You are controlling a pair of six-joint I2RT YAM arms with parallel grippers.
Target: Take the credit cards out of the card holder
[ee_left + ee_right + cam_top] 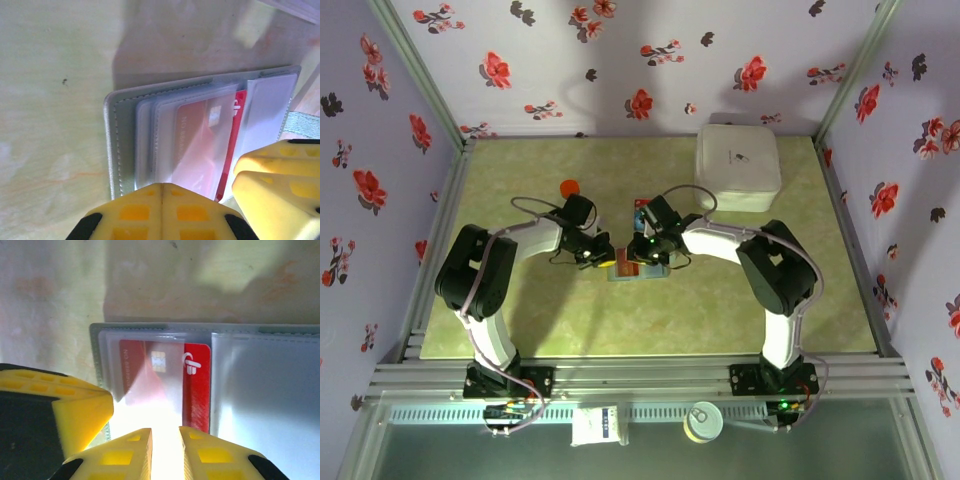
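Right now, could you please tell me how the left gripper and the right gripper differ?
The left gripper is shut, fingers pressed together; the right gripper is slightly open, a narrow gap between its fingers. The left gripper sits toward the card holder's stitched outer end; the right gripper sits nearer the fold, by the red card. Both have yellow fingers and sit at the same long edge of the holder.

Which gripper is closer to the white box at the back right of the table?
Right. The right gripper is over the card holder, left of the white box and nearer the arm bases; the left gripper is further left again.
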